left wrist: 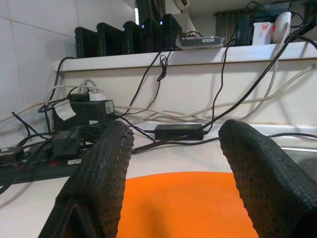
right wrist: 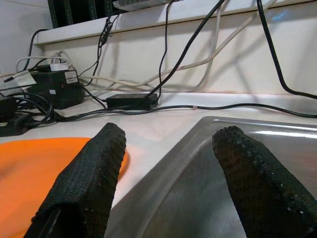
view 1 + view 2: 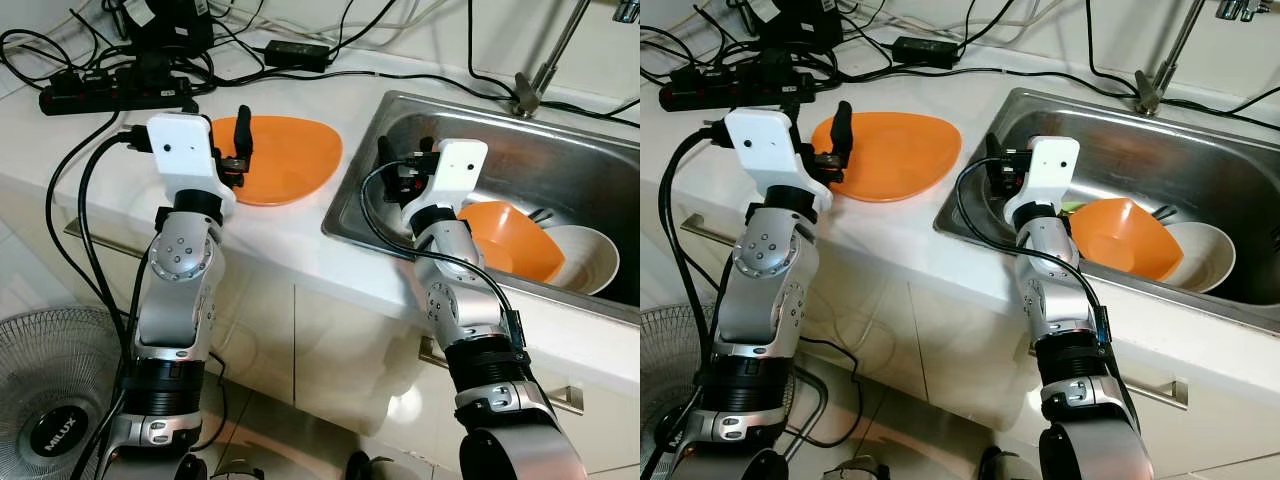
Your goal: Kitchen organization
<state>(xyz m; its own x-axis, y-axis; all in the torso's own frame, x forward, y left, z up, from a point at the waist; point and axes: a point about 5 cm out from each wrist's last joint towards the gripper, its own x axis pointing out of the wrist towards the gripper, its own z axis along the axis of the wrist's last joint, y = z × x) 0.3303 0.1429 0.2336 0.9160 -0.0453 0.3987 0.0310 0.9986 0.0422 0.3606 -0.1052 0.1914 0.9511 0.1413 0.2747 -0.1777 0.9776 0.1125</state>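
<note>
An orange plate [image 3: 285,155] lies on the counter [image 3: 300,235] just beside the sink's [image 3: 560,150] left rim. The left gripper [image 1: 176,173] hovers over the plate's near edge, fingers spread wide — holding nothing. The right gripper [image 2: 168,168], fingers also wide, hangs over the sink's left edge; an orange bowl [image 3: 510,240] and white bowl [image 3: 585,258] rest inside.

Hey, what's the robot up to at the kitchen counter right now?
It's sorting dishes at the sink. The left claw is open and sits at the near edge of the orange plate on the white counter, holding nothing. The right claw is open over the left edge of the steel sink, also holding nothing. An orange bowl and a white bowl lie in the sink.
</note>
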